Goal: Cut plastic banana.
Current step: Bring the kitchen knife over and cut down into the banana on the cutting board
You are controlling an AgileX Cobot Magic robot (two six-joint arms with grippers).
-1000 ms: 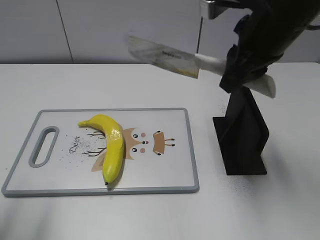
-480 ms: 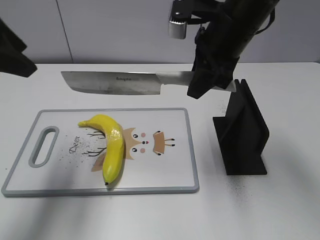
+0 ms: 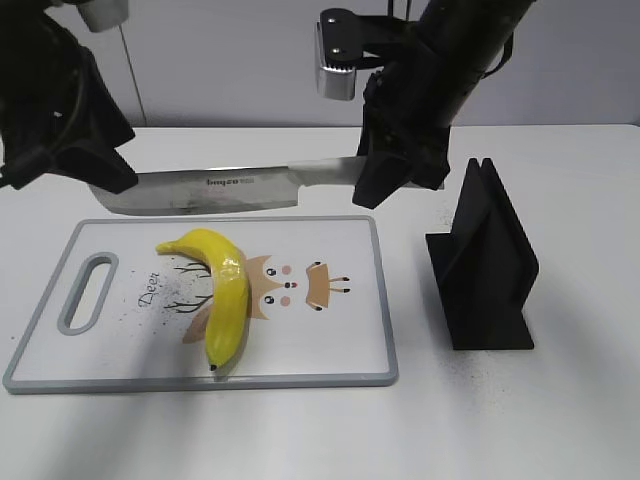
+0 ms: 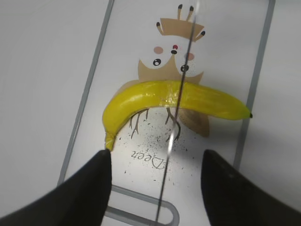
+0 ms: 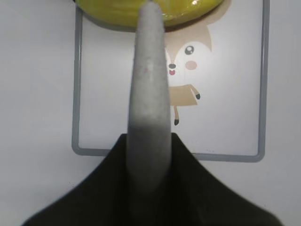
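Note:
The plastic banana [image 3: 222, 290] lies curved on the cutting board [image 3: 385, 300], left of the middle, dark tip toward the front edge. My right gripper [image 3: 378, 178] is shut on the pale handle of a knife [image 3: 210, 190] and holds it level above the board's far edge, blade pointing left. In the right wrist view the gripper [image 5: 149, 181] clamps the knife's handle [image 5: 149, 89], with the banana [image 5: 110, 12] beyond. My left gripper [image 3: 105, 172] hangs by the blade's tip. In the left wrist view it [image 4: 157, 188] is open, with the knife's blade edge [image 4: 181, 94] running between its fingers above the banana [image 4: 141, 101].
A black knife stand [image 3: 485, 270] stands on the white table to the right of the board. The board has a handle slot [image 3: 88, 292] at its left end and a printed deer picture in the middle.
My right gripper has carried the knife leftward and lower, to above the board's far edge. My left arm has come in from the left to the blade's tip. The banana has not moved.

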